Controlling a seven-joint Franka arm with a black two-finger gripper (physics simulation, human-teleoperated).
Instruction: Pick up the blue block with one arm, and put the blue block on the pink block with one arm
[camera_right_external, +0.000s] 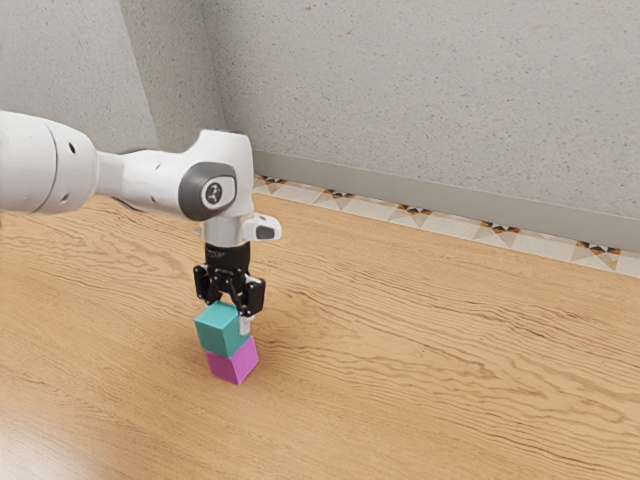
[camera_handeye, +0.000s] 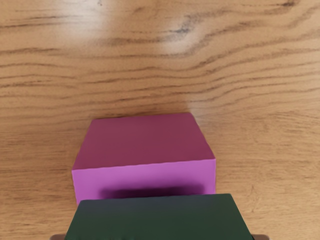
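On the wooden tabletop (camera_right_external: 450, 330), toward its left, the blue-green cube block (camera_right_external: 219, 330) is set upon the pink cube block (camera_right_external: 234, 363), slightly offset. It is gripped from both sides by the black two-finger claw (camera_right_external: 226, 316), probably so that the stack is steadied before release.

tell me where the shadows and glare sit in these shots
Exterior view: soft even light, with pale glare on the table at the lower left. Wrist view: the blue block is in shade and looks dark green, with a dark shadow band on the pink block next to it.
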